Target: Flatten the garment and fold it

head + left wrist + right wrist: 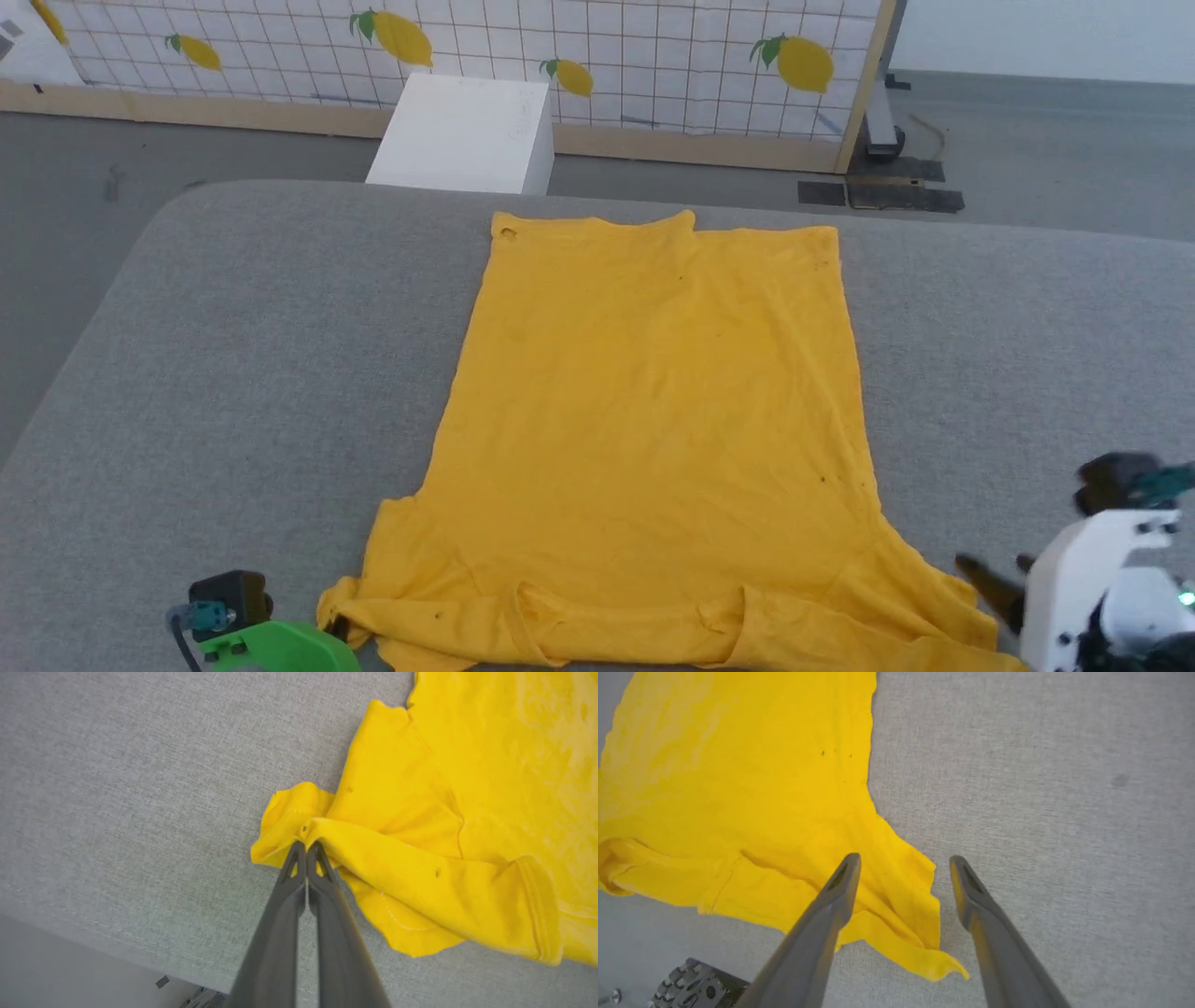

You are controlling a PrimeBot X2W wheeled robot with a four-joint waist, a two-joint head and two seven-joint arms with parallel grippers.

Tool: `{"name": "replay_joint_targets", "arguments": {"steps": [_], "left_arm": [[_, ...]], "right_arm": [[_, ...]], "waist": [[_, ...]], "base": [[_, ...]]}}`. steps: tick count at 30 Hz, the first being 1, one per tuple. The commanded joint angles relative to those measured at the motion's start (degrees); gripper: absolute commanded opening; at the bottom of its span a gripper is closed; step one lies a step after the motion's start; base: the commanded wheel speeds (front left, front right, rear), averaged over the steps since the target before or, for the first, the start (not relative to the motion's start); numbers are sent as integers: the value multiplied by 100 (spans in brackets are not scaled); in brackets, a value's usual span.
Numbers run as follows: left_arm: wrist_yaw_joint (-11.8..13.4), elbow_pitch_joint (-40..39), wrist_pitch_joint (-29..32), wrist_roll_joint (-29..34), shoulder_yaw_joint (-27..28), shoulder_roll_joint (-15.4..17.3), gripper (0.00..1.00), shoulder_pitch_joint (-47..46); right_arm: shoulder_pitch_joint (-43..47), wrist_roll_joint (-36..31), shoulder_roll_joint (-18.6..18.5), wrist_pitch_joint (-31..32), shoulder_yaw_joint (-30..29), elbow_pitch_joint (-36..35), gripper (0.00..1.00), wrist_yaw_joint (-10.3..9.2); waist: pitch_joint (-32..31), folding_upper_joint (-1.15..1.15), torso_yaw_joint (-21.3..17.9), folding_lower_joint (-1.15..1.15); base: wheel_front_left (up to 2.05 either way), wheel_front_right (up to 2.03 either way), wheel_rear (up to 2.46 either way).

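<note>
The garment [653, 392] is a mustard-yellow T-shirt lying spread on the grey padded table [233, 327], plain side up, hem at the far end and sleeves near me. My left gripper [306, 847] is shut on the bunched edge of the left sleeve [289, 816], and it appears at the shirt's near-left corner [334, 629] in the head view. My right gripper [903, 861] stands open just above the rumpled right sleeve [906, 905], holding nothing. The same gripper [994, 571] is at the shirt's near-right corner in the head view. The collar area near me is creased.
A white box [462, 135] stands on the floor beyond the table's far edge. Behind it is a tiled panel with lemon prints [607, 47]. Dark floor plates [878, 194] lie at the back right. Bare table surface flanks the shirt on both sides.
</note>
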Motion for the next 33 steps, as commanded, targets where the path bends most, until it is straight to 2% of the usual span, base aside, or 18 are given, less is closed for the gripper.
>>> {"name": "replay_joint_targets", "arguments": {"steps": [1, 5, 8, 13, 18, 24, 26, 33], "left_arm": [[45, -45, -61, -79, 54, 9, 0, -23], [125, -238, -119, -79, 117, 22, 0, 42], [132, -375, -140, -84, 121, 12, 0, 5], [141, -582, -177, -48, 77, -37, 0, -173], [137, -861, -263, -41, 53, -140, 0, -401], [96, -1134, -350, 38, -107, -296, 0, -727], [65, -1199, -384, 58, -165, -353, 0, -848], [-36, -1419, -559, 77, -265, -510, 0, -1122]], "right_arm": [[-69, 136, 100, -60, -186, -202, 100, 20], [-325, 396, 467, -392, -796, -775, 100, 20], [-787, 426, 736, -1061, -1219, -890, 100, 20], [-1736, 84, 894, -1987, -1350, -404, 100, 20], [-2989, -568, 912, -2354, -1312, 467, 100, 20], [-4640, -1614, 603, -1846, -1263, 1691, 100, 20], [-5156, -1954, 546, -1526, -1304, 1978, 100, 20], [-6433, -2853, 17, -66, -763, 2793, 100, 20]], "waist": [[-26, 0, -39, 0], [24, 0, -107, 0], [179, 0, -101, 0], [609, 0, -6, 0], [1285, 0, 186, 0], [2192, 0, 656, 0], [2495, 0, 843, 0], [3316, 0, 1395, 0]], "base": [[0, 0, 0], [0, 0, 0], [0, 0, 0], [0, 0, 0], [0, 0, 0], [0, 0, 0], [0, 0, 0], [0, 0, 0]]}}
